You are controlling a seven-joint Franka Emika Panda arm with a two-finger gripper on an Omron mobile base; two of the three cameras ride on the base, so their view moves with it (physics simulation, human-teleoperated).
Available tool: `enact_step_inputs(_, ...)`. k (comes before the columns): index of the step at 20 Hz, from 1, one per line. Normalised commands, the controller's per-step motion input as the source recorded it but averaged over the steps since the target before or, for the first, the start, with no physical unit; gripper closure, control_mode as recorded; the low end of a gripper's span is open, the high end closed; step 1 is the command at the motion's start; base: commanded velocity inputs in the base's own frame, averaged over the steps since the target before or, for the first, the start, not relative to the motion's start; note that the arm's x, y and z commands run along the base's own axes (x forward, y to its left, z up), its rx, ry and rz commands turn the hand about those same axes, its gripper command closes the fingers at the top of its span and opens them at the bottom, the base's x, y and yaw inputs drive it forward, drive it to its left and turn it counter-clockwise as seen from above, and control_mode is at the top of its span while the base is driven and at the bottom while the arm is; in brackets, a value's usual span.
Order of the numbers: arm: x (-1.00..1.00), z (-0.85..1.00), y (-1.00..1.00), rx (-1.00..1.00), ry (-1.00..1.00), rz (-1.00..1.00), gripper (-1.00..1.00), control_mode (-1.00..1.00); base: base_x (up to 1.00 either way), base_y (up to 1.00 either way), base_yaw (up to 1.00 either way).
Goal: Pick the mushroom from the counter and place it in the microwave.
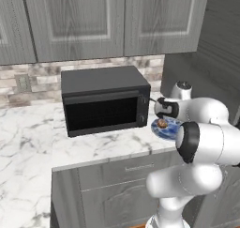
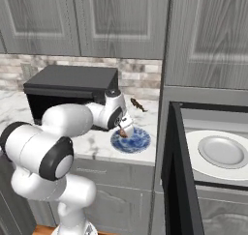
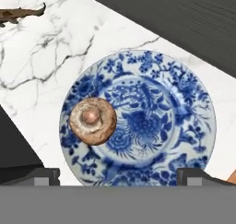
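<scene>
I find the mushroom (image 3: 92,120) lying stem-up on a blue-and-white patterned plate (image 3: 184,103), toward one side of it and off centre. The plate rests on the counter (image 2: 97,142), near the counter's end beside the tall oven housing. My gripper (image 3: 118,174) hovers above the plate; in the hand view its two finger tips (image 3: 44,174) stand wide apart at either side of the plate's near rim, with nothing between them, so I judge the jaws spread and empty. The mushroom sits closer to one tip than the other, which suggests the hand is not yet centred over it.

A thin dark scrap (image 2: 137,104) lies on the marble farther back, well apart from the plate. A black countertop box (image 1: 105,100) stands just beside the plate.

The microwave (image 2: 213,171) shows in the right base view with its black-framed door (image 2: 177,171) swung open and a grey plate on the white turntable.

Assessment: nothing is grasped and nothing delivered. The door is already open. Remaining are centring, descent, closing on the mushroom, lifting, carrying across and setting down in the microwave.
</scene>
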Motion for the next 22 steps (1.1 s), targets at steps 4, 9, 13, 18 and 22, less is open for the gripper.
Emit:
enact_step_inputs(4,0.49,-0.18,-0.01,0.01,-0.17,0.00,-1.00,-1.00,0.00,0.00,0.00)
enact_step_inputs(9,0.32,-0.03,-0.01,0.00,-0.03,0.00,-1.00,-1.00,0.00,0.00,0.00)
enact_step_inputs(13,0.19,-0.14,-0.01,0.00,0.00,0.00,-1.00,-1.00,0.00,0.00,0.00)
enact_step_inputs(18,0.00,-0.03,-0.01,0.00,0.02,0.00,-1.00,-1.00,0.00,0.00,0.00)
enact_step_inputs(22,0.00,0.00,0.00,0.00,0.06,0.00,-1.00,-1.00,0.00,0.00,0.00)
